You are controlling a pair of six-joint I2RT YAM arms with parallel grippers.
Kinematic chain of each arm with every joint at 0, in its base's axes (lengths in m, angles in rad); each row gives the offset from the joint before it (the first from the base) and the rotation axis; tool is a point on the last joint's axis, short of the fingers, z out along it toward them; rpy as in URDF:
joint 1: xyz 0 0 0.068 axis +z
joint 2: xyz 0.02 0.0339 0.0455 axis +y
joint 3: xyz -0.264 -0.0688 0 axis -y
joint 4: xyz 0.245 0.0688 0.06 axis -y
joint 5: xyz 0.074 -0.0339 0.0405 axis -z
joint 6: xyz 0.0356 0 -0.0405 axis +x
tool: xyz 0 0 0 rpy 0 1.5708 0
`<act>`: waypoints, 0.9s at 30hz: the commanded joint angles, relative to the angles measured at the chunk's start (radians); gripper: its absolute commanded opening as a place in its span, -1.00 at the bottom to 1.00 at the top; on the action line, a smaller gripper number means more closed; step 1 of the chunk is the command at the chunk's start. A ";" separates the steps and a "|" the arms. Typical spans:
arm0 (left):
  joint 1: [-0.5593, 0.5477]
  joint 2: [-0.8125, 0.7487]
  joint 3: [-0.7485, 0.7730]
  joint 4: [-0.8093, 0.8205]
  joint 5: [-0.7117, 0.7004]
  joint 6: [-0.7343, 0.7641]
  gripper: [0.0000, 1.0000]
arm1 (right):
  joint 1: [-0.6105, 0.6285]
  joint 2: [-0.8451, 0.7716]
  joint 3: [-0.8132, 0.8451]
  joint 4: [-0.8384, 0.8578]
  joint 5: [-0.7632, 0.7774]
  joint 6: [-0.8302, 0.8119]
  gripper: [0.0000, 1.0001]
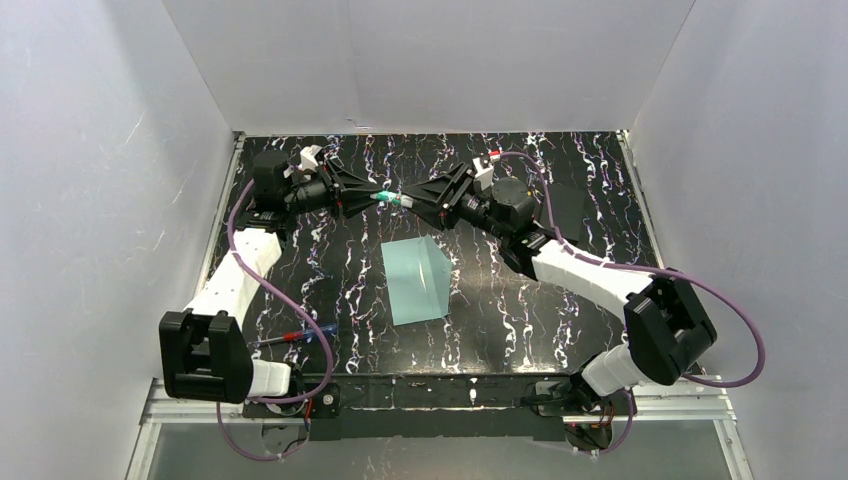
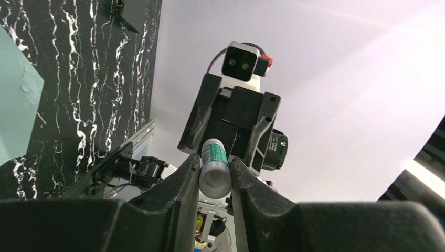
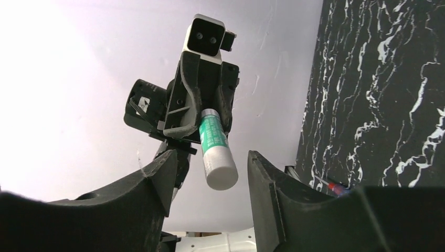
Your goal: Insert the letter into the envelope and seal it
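The pale teal envelope (image 1: 415,280) lies flat on the black marbled table (image 1: 520,310), its edge also visible in the left wrist view (image 2: 16,105). The letter is not in view. Above the table's far half the two arms meet tip to tip. My left gripper (image 1: 375,196) (image 2: 215,176) is shut on a white and green glue stick (image 1: 392,200) (image 2: 215,165), held level in the air. My right gripper (image 1: 415,203) (image 3: 211,168) stands open around the stick's free white end (image 3: 220,170), with a gap on both sides.
A dark square block (image 1: 570,208) lies at the back right of the table. A thin red and blue tool (image 1: 292,337) rests near the left arm's base. White walls close in the table on three sides.
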 commanded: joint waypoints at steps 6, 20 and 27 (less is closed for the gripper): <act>0.003 -0.057 0.010 0.050 0.010 -0.087 -1.00 | 0.010 -0.012 0.032 0.153 -0.023 0.020 -0.19; 0.002 -0.048 0.008 0.060 0.106 -0.038 0.11 | 0.010 0.026 0.080 0.201 -0.082 -0.012 -0.97; 0.003 -0.041 0.004 0.060 0.150 -0.027 -0.07 | 0.010 0.061 0.135 0.127 -0.118 -0.048 -0.97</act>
